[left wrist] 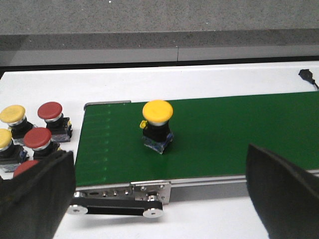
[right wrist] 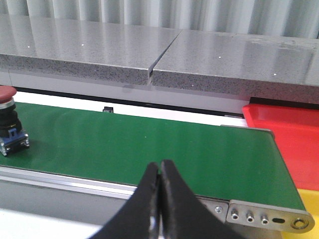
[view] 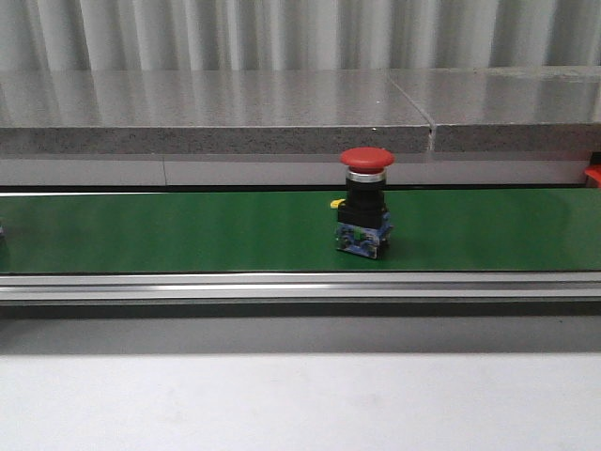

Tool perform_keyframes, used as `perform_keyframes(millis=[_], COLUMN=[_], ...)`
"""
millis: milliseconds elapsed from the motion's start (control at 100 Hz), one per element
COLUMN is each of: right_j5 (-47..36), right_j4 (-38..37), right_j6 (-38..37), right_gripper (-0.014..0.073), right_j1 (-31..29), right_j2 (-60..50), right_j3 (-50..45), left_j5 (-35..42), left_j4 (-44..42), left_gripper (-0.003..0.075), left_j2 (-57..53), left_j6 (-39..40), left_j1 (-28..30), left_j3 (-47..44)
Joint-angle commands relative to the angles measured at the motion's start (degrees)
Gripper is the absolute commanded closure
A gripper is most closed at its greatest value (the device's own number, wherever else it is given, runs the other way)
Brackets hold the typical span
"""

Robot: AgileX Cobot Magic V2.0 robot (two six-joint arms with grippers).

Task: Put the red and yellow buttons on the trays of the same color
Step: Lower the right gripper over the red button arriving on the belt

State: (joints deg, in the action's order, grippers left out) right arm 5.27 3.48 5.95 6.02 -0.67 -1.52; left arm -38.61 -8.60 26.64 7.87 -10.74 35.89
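**Two buttons on the belt, neither end effector holding anything**

Front view: one red button (view: 365, 200) stands upright on the green conveyor belt (view: 188, 230), roughly mid-belt, cap up. No arm in this view. Upright stance looks good for a top-down grab on the body under the cap.

Left wrist view: yellow button (left wrist: 157, 125) stands upright near the belt's start end. Left end effector (left wrist: 164, 191) is spread wide, nothing between the fingers, hovering short of the button on the near side of the belt. That spread looks like prep for a straddle grasp. Off the belt end, a supply cluster of spare buttons (left wrist: 37, 130), red and yellow mixed, sits on the white table (left wrist: 199, 77).

Right wrist view: right end effector (right wrist: 159, 199) has its fingers pressed together, empty, parked over the belt's near rail close to the discharge end. Red tray (right wrist: 284, 129) sits just past that end, a yellow edge showing beside it. Red button is well up-belt, so the right arm is likely waiting for it to arrive.
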Motion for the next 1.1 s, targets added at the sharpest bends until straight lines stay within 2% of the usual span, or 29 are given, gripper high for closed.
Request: perform_keyframes(millis=[0,60,130,380,700,910,1090], right_j5=[-4.18,-4.18,-4.30,-4.96,-10.19,1.42,18.30], right_j4=[-0.45,-0.45,-0.45,-0.45,2.05,6.11,6.13], right_j6=[0.06,0.06,0.06,0.06,0.01,0.01,0.01], right_gripper=[0.0662,0.0662,0.0662,0.0662,0.0662,0.0662,0.0662], right_j1=[0.00,0.00,0.00,0.00,0.00,0.00,0.00], right_j2=[-0.55,-0.55,-0.55,-0.55,-0.55,3.10,14.13], right_j3=[0.85,0.85,0.85,0.85,1.84,10.72,22.43], left_j5=[5.15,5.15,5.15,5.15,5.26,5.26,5.26], left_j4=[0.16,0.16,0.16,0.16,0.16,0.16,0.16], left_gripper=[0.0077,0.0122,0.0216,0.0743,0.0741,0.0741,0.0741], left_j2=[-4.24,-7.20,-9.85,-12.92,-12.92,-12.92,-12.92], left_j6=[0.11,0.11,0.11,0.11,0.11,0.11,0.11], left_j1=[-0.58,-0.58,-0.58,-0.58,-0.58,-0.58,-0.58], left_j3=[-2.36,-4.76,-6.92,-9.49,-9.49,-9.49,-9.49])
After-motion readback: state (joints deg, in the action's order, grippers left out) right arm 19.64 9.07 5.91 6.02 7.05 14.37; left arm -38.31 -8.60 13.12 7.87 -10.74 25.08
